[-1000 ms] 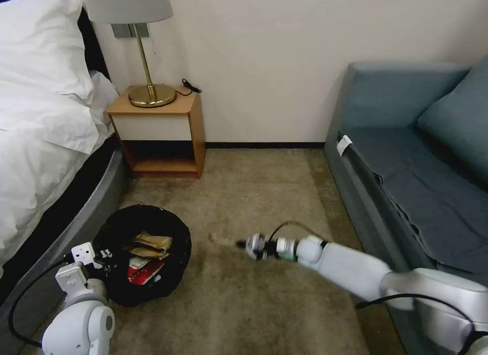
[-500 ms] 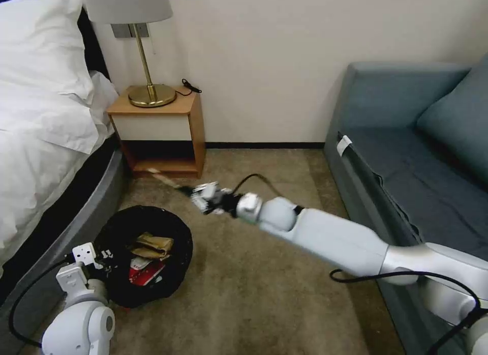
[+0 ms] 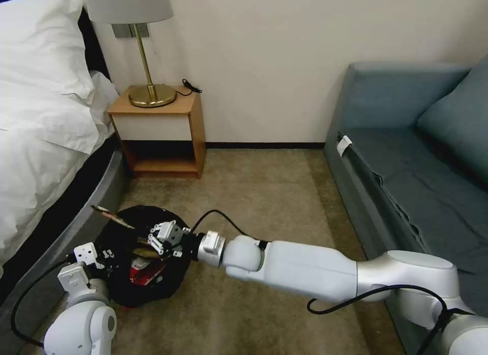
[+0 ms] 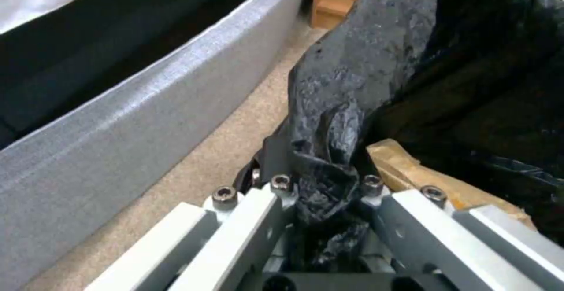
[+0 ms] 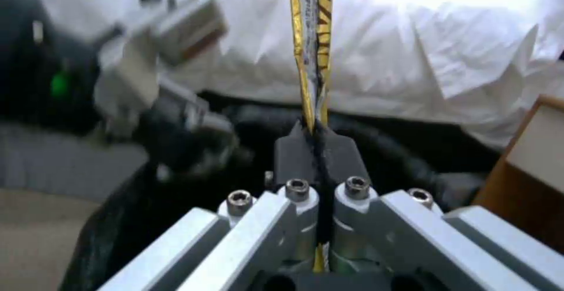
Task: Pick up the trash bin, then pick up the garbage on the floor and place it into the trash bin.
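The left gripper (image 4: 320, 185) clamped a bunched fold of the trash bin (image 4: 411, 62)'s crinkly black liner, its metal fingers (image 4: 246, 229) pressed in from both sides. A crumpled tan paper bag (image 4: 405, 172) lay inside the bin at about 3 o'clock from the pinch. A grey bed base (image 4: 129, 119) curved past at 10 o'clock, beige carpet (image 4: 223, 163) between it and the bin.

Wrapper (image 5: 311, 40) tip beyond frame edge
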You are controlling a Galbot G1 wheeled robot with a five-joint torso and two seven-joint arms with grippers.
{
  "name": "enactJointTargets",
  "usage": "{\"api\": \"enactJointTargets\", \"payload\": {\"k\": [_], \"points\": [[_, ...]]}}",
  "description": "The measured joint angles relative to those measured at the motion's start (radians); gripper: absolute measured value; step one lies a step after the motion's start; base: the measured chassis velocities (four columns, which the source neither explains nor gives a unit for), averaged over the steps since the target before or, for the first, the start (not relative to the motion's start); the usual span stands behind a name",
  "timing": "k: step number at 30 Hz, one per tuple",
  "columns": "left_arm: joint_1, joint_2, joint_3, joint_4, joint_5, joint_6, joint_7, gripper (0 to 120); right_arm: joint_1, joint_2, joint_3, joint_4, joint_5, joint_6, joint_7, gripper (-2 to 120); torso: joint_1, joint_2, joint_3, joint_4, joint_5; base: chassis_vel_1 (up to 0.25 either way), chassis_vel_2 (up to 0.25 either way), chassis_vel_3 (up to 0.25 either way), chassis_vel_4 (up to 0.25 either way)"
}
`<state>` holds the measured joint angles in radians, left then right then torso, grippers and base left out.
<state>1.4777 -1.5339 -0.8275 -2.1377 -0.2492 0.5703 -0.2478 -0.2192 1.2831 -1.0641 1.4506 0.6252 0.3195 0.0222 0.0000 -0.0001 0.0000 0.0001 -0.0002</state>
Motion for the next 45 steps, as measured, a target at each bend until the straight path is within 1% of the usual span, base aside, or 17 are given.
{"api": "enactJointTargets", "payload": {"k": [3, 5, 9, 10, 14, 15, 18, 19, 20, 23, 25, 27, 29, 30, 33, 38, 45], "points": [[-0.001, -0.003, 0.002, 0.000, 0.001, 0.000, 0.000, 4, -0.015, 0.007, -0.017, -0.018, -0.010, -0.002, 0.011, 13, 0.000, 0.000, 0.000, -0.0001, 0.0001, 0.000, 0.000, 0.000, 0.000], [-0.001, -0.003, 0.003, 0.000, 0.002, 0.000, 0.000, 4, -0.017, 0.008, -0.017, -0.020, -0.012, -0.002, 0.012, 17, 0.000, 0.000, 0.000, -0.0001, 0.0001, 0.000, 0.000, 0.000, 0.000], [-0.002, -0.005, 0.003, -0.001, 0.002, 0.000, 0.000, 4, -0.019, 0.006, -0.011, -0.023, -0.020, -0.002, 0.013, 35, 0.000, 0.000, 0.000, -0.0001, 0.0001, 0.000, 0.000, 0.000, 0.000], [-0.002, -0.005, 0.003, -0.001, 0.002, 0.000, 0.000, 4, -0.019, 0.006, -0.011, -0.023, -0.020, -0.002, 0.013, 35, 0.000, 0.000, 0.000, -0.0001, 0.0001, 0.000, 0.000, 0.000, 0.000], [-0.003, -0.006, 0.004, -0.001, -0.004, -0.004, -0.001, 4, -0.012, -0.004, 0.018, -0.016, -0.028, -0.002, 0.018, 53, 0.000, 0.000, 0.000, 0.0000, 0.0002, 0.000, 0.000, 0.000, 0.000], [-0.003, -0.006, 0.004, -0.001, -0.004, -0.004, -0.001, 4, -0.012, -0.004, 0.018, -0.016, -0.028, -0.002, 0.018, 53, 0.000, 0.000, 0.000, 0.0000, 0.0002, 0.000, 0.000, 0.000, 0.000], [-0.004, -0.006, 0.012, 0.003, -0.071, 0.000, -0.025, 4, 0.010, -0.034, 0.067, 0.012, -0.038, -0.001, 0.021, 68, 0.000, 0.000, 0.000, -0.0001, 0.0003, 0.000, 0.000, 0.000, 0.000], [-0.005, -0.005, 0.015, 0.004, -0.106, 0.006, -0.041, 4, 0.015, -0.043, 0.077, 0.021, -0.038, -0.002, 0.023, 71, 0.000, 0.000, 0.000, -0.0001, 0.0003, 0.000, 0.000, 0.000, 0.000], [-0.005, -0.005, 0.015, 0.004, -0.106, 0.006, -0.041, 4, 0.015, -0.043, 0.077, 0.021, -0.038, -0.002, 0.023, 71, 0.000, 0.000, 0.000, -0.0001, 0.0003, 0.000, 0.000, 0.000, 0.000], [-0.008, -0.004, 0.022, 0.011, -0.249, 0.026, -0.113, 4, 0.023, -0.073, 0.116, 0.042, -0.038, -0.005, 0.024, 86, 0.000, 0.000, 0.000, -0.0002, 0.0003, 0.000, 0.000, 0.000, 0.000], [-0.008, -0.004, 0.023, 0.014, -0.270, 0.027, -0.124, 4, 0.023, -0.077, 0.120, 0.043, -0.038, -0.005, 0.024, 88, 0.000, 0.000, 0.000, -0.0002, 0.0003, 0.000, 0.000, 0.000, 0.000], [-0.010, -0.002, 0.023, 0.031, -0.365, 0.030, -0.167, 4, 0.019, -0.088, 0.137, 0.047, -0.040, -0.005, 0.024, 97, 0.000, 0.000, 0.000, -0.0002, 0.0003, 0.000, 0.000, 0.000, 0.000], [-0.014, 0.001, 0.021, 0.052, -0.442, 0.038, -0.189, 4, 0.010, -0.090, 0.145, 0.047, -0.044, -0.005, 0.024, 99, 0.000, 0.000, 0.000, -0.0001, 0.0003, 0.000, 0.000, 0.000, 0.000], [-0.014, 0.001, 0.021, 0.052, -0.442, 0.038, -0.189, 4, 0.010, -0.090, 0.145, 0.047, -0.044, -0.005, 0.024, 99, 0.000, 0.000, 0.000, -0.0001, 0.0003, 0.000, 0.000, 0.000, 0.000], [-0.022, 0.006, 0.016, 0.097, -0.512, 0.042, -0.203, 4, 0.002, -0.091, 0.149, 0.047, -0.049, -0.004, 0.024, 100, 0.000, 0.000, 0.000, -0.0002, 0.0002, 0.000, 0.000, 0.000, 0.000], [-0.030, 0.010, 0.013, 0.146, -0.526, 0.042, -0.204, 4, -0.009, -0.094, 0.156, 0.047, -0.051, -0.003, 0.024, 100, 0.000, 0.000, 0.000, 0.0000, 0.0001, 0.000, 0.000, 0.000, 0.000], [-0.032, 0.013, 0.013, 0.158, -0.513, 0.043, -0.189, 4, -0.023, -0.110, 0.165, 0.047, -0.056, -0.002, 0.024, 100, 0.000, 0.000, 0.000, 0.0000, 0.0003, 0.000, 0.000, 0.000, 0.000]]}}
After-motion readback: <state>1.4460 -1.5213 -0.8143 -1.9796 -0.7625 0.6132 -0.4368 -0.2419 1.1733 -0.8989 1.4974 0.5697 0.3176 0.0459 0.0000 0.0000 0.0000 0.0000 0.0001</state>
